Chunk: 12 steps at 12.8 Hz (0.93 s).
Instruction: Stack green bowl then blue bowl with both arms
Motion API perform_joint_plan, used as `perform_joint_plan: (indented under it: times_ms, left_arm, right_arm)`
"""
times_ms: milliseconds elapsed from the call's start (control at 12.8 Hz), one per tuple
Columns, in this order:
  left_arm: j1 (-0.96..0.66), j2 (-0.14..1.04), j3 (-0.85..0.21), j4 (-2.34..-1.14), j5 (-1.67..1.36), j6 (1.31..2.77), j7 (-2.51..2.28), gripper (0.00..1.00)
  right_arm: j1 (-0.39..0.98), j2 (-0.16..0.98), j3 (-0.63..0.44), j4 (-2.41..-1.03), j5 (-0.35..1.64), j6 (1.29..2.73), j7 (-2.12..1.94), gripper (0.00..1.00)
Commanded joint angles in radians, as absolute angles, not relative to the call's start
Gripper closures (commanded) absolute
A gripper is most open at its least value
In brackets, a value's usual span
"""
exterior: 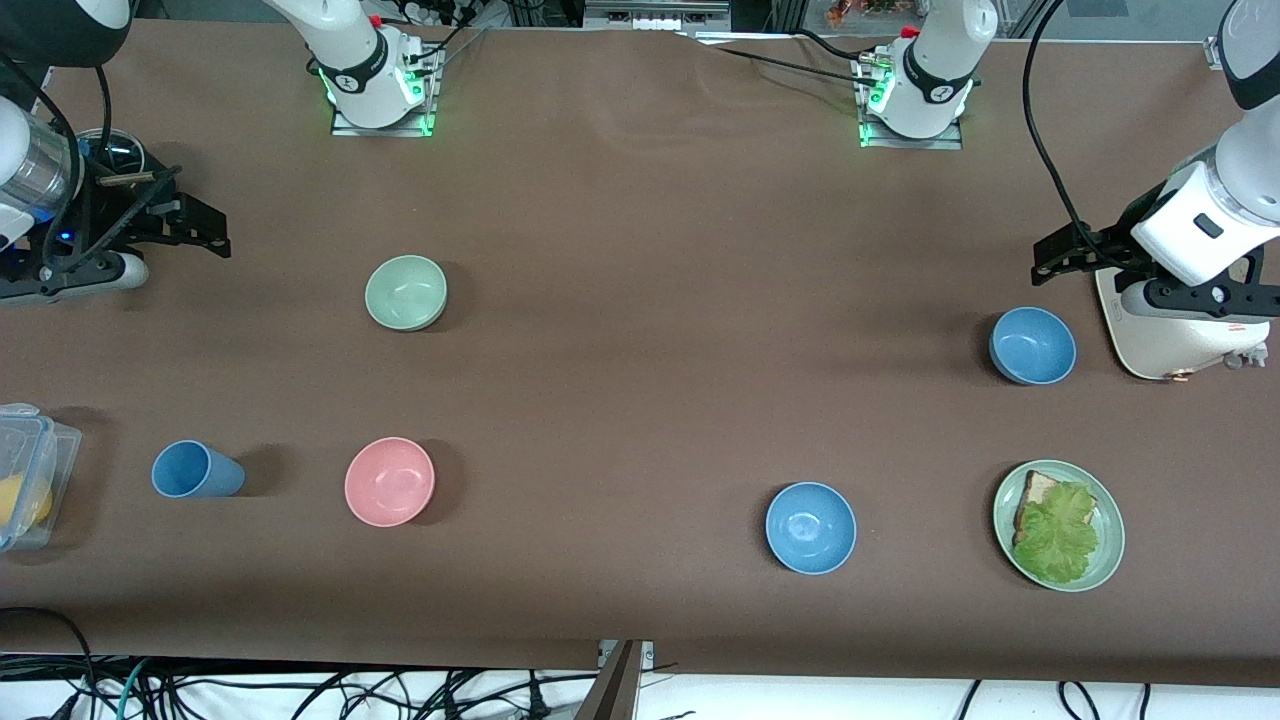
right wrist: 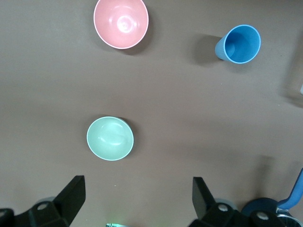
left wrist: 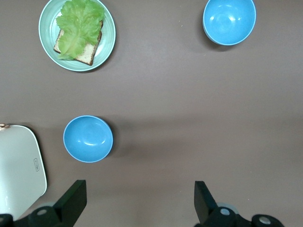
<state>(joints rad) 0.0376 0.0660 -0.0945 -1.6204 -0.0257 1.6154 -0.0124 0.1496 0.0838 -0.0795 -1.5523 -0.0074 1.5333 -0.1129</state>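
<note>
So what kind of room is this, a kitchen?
Probably a robot lab, not a kitchen. Two white arms are bolted along one edge of a table covered in brown cloth, loose cables trail along the edge nearest the front camera, and the bowls, like the green bowl, look set out for practice.

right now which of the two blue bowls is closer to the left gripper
The blue bowl beside the white appliance, just under the left gripper; the other blue bowl lies nearer the front camera.

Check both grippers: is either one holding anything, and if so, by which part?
Nothing is held. The left gripper is open, up over the table near a blue bowl; the right gripper is open near the green bowl. Every bowl sits untouched.
</note>
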Motion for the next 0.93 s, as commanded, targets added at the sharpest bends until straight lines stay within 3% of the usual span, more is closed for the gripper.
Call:
perform_joint_plan:
  times_ms: [0,856]
  left_arm:
    - [0.029,0.081,-0.092,-1.586,-0.025,1.592,-0.023,0.0]
    - [0.029,0.081,-0.092,-1.586,-0.025,1.592,-0.021,0.0]
  right_arm:
    - [0.14,0.058,-0.066,-1.572,-0.006,1.548,-0.104,0.0]
    - [0.143,0.064,-0.064,-1.563,-0.002,1.551,-0.103,0.0]
